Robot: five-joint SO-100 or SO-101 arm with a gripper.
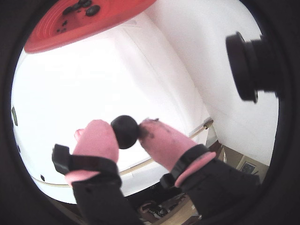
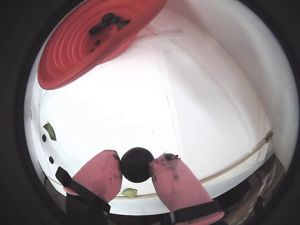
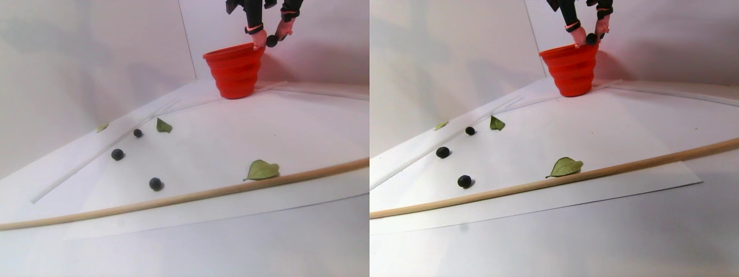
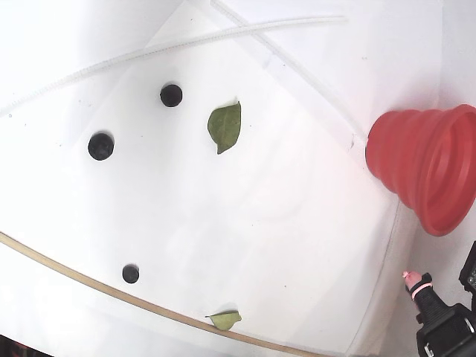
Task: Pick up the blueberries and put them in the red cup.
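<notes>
The gripper [image 2: 136, 165] is clamped on 1 blueberry [image 2: 136, 164], a round matte black ball pinched between 2 pink padded fingers [image 1: 96, 140] that look soft and are smudged dark near the tips. Ahead of the jaws and lower than them sits the red cup [image 2: 82, 40], its inside stepped in ribbed rings, with several dark berries [image 2: 108, 21] already lying on its bottom. In the stereo pair view the held ball hangs just beside the cup's wide rim [image 3: 231, 53], on its right, with a pink fingertip between them.

Well to the left of the jaws, 3 loose blueberries [image 4: 100, 146] rest apart from one another on the smooth white sheet [image 4: 282, 223]. A flat green leaf [image 4: 225, 126] lies among them, and a smaller pale leaf [image 4: 224, 320] touches the thin wooden rod [image 3: 173, 199] edging the sheet.
</notes>
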